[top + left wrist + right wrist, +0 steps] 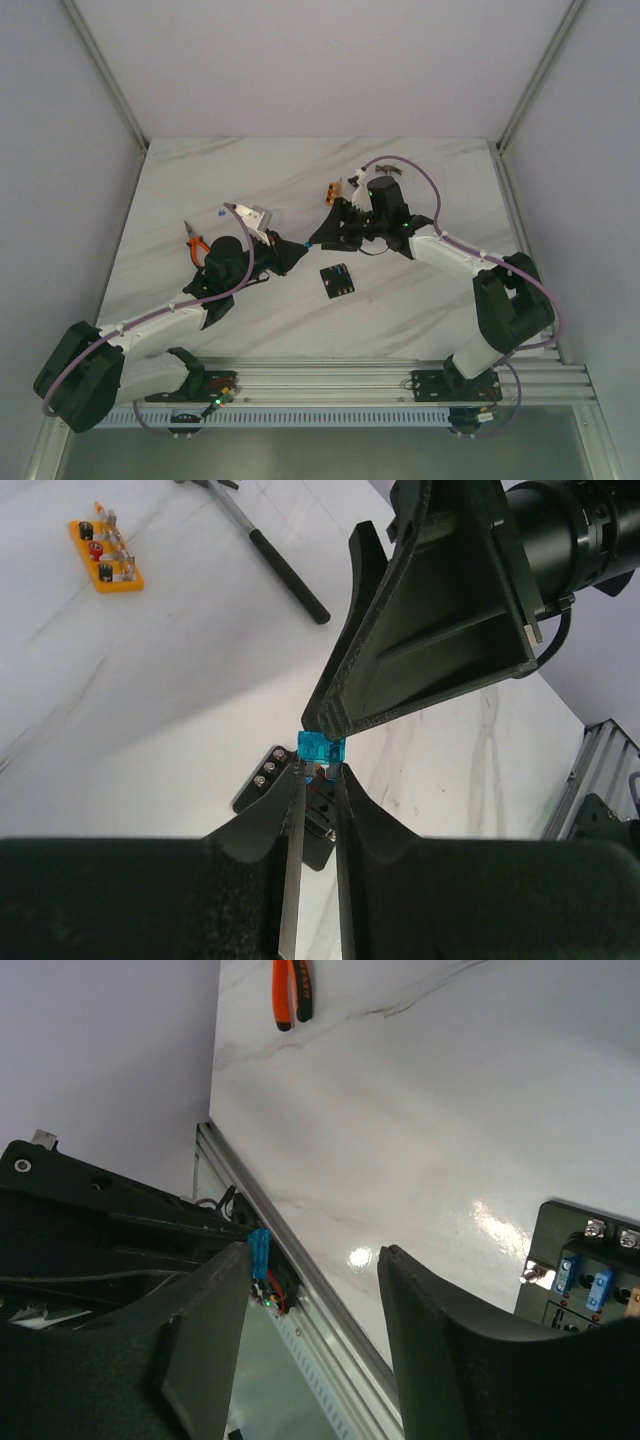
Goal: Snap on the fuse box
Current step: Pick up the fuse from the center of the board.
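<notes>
White marbled table (420, 310), black fuse box (337, 280), blue fuse (321, 748) between left fingers (292, 865)

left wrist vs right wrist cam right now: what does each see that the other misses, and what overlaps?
Left wrist only: the orange block and a black-handled tool. Right wrist only: the orange-handled pliers and the seated fuses on the fuse box. Both: the fuse box itself and the loose blue fuse held above the table.
</notes>
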Controlling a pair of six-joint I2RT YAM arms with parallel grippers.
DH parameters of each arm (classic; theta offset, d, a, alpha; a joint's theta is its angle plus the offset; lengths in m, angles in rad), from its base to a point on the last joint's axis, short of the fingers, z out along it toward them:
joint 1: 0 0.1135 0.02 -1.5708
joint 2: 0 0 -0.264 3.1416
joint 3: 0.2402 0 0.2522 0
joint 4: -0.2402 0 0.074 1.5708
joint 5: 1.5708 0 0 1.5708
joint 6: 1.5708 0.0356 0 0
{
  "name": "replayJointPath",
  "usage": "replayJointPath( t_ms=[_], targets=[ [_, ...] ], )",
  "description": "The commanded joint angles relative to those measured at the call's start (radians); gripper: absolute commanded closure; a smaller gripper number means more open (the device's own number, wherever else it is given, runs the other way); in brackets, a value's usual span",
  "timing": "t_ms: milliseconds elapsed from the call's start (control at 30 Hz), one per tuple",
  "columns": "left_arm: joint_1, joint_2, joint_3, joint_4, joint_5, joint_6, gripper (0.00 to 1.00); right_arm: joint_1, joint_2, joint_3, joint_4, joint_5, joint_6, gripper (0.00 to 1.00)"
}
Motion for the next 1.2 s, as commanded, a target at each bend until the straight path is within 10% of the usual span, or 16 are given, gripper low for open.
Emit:
replayJointPath(
  t_ms=[0,967,1167],
  targets=[
    [-0.012,-0.023,-0.004,0.071,0.028,0.023,0.97,-0.004,0.020,0.043,0.025,-0.082,0.030,0.43],
    [-0.036,-0.013,-0.009,0.089,0.023,0.020,0.97,-0.011,-0.027,-0.032,0.216,-0.185,0.130,0.90],
    [-0.041,-0.016,-0.011,0.078,0.022,0.012,0.82,-0.012,-0.045,-0.062,0.197,-0.155,0.094,1.00]
  ],
)
